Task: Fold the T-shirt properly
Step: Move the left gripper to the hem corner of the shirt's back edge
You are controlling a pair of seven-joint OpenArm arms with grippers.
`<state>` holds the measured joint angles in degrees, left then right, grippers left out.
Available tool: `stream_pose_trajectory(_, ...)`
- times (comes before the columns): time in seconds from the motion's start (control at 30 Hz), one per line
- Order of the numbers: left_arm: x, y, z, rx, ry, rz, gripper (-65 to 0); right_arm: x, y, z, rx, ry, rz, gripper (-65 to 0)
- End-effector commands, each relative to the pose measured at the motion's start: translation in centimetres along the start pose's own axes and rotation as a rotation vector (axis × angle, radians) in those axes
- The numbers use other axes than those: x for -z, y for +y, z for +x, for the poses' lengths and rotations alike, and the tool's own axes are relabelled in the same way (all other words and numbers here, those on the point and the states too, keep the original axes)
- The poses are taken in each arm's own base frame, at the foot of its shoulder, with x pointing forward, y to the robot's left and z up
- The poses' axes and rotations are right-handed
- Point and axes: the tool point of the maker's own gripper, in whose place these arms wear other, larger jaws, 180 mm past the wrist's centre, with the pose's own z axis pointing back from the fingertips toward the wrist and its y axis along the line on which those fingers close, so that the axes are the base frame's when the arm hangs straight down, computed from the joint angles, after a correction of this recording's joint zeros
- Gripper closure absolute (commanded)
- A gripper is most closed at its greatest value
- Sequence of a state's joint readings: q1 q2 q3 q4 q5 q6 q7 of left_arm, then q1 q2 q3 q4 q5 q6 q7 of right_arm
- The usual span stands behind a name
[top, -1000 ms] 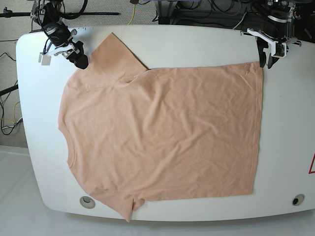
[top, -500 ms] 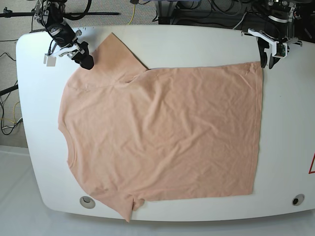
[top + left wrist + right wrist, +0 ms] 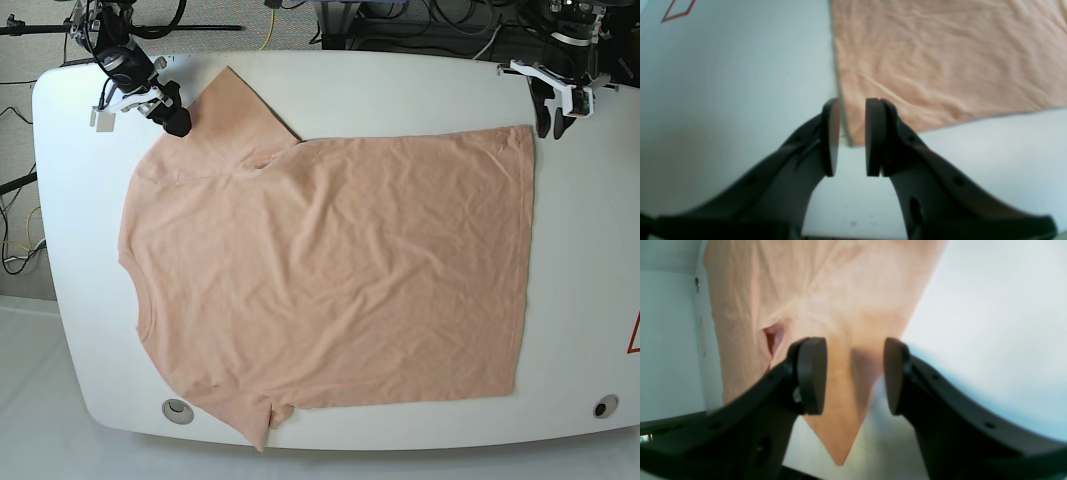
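The peach T-shirt (image 3: 330,270) lies spread flat on the white table (image 3: 400,90), neck to the left, hem to the right. My left gripper (image 3: 548,128) hovers at the hem's far right corner; in the left wrist view the left gripper (image 3: 850,136) stands narrowly open over that T-shirt (image 3: 940,60) corner, nothing between its pads. My right gripper (image 3: 172,122) hangs beside the far sleeve at upper left; the right gripper (image 3: 853,373) is open above the pointed sleeve tip of the T-shirt (image 3: 840,316), holding nothing.
A round inset (image 3: 178,409) sits near the table's front left edge and another round inset (image 3: 603,406) at front right. A red marking (image 3: 634,335) shows at the right edge. Cables and stands crowd the floor behind the table.
Both arms have barely moved: the right gripper is still above the sleeve edge, the left gripper is still above the hem corner. The shirt has not moved.
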<state>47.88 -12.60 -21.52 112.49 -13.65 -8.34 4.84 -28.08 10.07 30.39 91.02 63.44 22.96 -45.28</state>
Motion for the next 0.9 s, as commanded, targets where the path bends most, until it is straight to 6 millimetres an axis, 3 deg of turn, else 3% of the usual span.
stream_pose_trajectory(0.0, -0.2, 0.9, 0.7, -0.025, -0.018, 0.018, -13.6, -0.3, 0.7, 0.9, -0.016, -0.021, 0.024, -27.3)
stream_pose_trajectory(0.4, -0.2, 3.1, 0.1, -0.188, 0.017, 0.048, -15.9, -0.1, 0.9, 0.7, -0.007, -0.012, 0.036, -27.4)
stream_pose_trajectory(0.87, 0.1, 3.4, -0.1, -0.277, 0.034, 0.039, -18.3, -0.4, 0.9, -0.1, 0.032, -0.005, 0.04, -27.4)
